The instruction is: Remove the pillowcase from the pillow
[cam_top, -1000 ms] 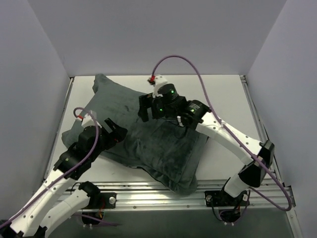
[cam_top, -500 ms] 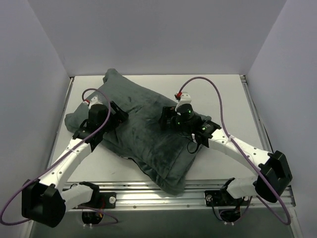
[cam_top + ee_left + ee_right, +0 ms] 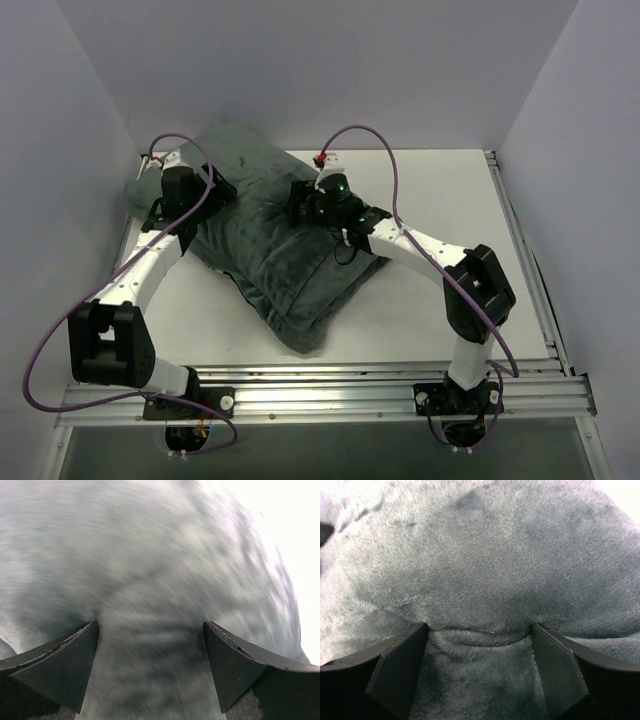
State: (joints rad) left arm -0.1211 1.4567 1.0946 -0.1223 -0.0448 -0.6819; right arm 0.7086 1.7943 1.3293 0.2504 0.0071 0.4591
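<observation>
The pillowcase [image 3: 275, 265] shows its plain grey-green velvety side and lies diagonally from the back left corner toward the front middle. It is plump, and the white pillow is hidden inside it. No zebra stripes show. My left gripper [image 3: 205, 192] is open and pressed onto the cloth at its back left end. In the left wrist view the gripper [image 3: 150, 670] has blurred grey cloth [image 3: 150, 570] between its spread fingers. My right gripper [image 3: 303, 207] is open and pressed onto the cloth's back right edge. In the right wrist view the gripper [image 3: 479, 672] straddles a small fold of cloth [image 3: 485, 570].
The white table [image 3: 450, 300] lies bare to the right and front left of the pillowcase. Grey walls close in the back and both sides; the left wall is close to my left gripper. A metal rail [image 3: 330, 385] runs along the front edge.
Both arms have stretched toward the back. The pillowcase has slid back and left with them; its front corner has left the front rail. The left wrist view is motion-blurred.
</observation>
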